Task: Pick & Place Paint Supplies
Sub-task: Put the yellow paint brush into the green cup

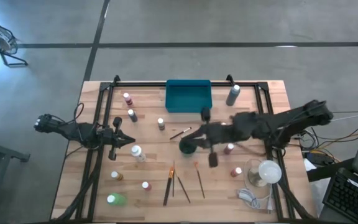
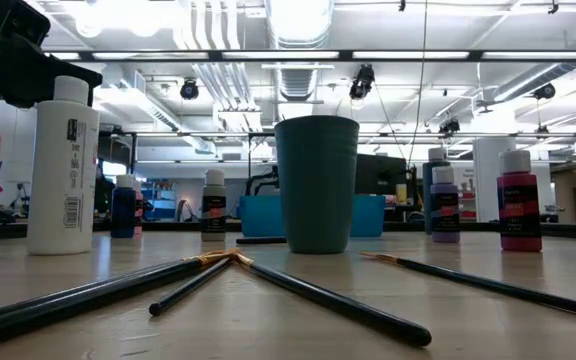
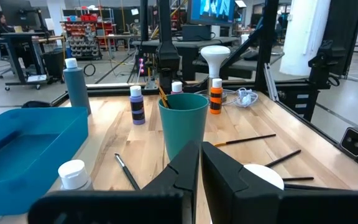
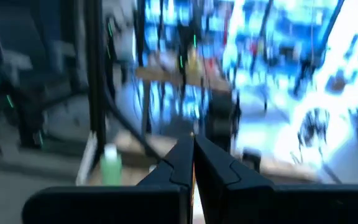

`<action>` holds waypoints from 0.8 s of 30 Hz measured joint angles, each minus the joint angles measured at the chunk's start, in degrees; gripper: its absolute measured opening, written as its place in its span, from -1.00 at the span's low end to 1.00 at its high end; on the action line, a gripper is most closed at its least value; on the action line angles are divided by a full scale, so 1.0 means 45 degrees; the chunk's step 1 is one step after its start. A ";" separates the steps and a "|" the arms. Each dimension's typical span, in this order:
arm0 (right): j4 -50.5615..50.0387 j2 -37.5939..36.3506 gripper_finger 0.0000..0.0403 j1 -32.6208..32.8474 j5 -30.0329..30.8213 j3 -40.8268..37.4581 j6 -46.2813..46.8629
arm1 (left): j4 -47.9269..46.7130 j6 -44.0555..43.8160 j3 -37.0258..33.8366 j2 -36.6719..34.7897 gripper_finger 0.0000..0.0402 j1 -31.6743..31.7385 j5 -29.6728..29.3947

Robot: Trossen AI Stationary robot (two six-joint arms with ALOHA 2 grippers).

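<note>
Two arms reach over the wooden table [image 1: 148, 134] from opposite side edges. The right gripper [image 1: 190, 140] hangs above the dark green cup [image 1: 187, 147] near the table's middle, hiding most of the cup from above; its fingers [image 4: 182, 163] are pressed together on a thin sliver of something yellow. Whether that sliver is a brush cannot be made out in the blurred wrist view. The left gripper [image 1: 129, 140] hovers by the left edge beside a white bottle [image 1: 137, 152], its fingers together and holding nothing.

Several long, thin paintbrushes [image 1: 169, 182] lie fanned out near the front edge, dark-handled with gold ferrules; another [image 1: 180, 132] lies between the cup and the teal tray [image 1: 188, 96], which sits at the back edge. One brush tip [image 3: 163, 96] pokes out of the cup in the left wrist view.

Small white-capped bottles are scattered about: a pink one [image 1: 127, 98] and a dark one [image 1: 132, 115] toward the back-left corner, a grey one [image 1: 161, 124] just in front of the tray's front-left corner, a green one [image 1: 114, 200] at the front-left corner, a maroon one [image 1: 236, 172] toward the right edge. A taller grey bottle [image 1: 232, 94] stands just right of the tray. The right arm covers part of the table behind the cup.
</note>
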 joint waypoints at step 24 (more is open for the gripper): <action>1.5326 0.1746 -0.96 -0.3356 -0.4388 -0.8786 0.2448 | 0.0000 0.0003 0.0000 0.0015 -0.87 0.0000 0.0002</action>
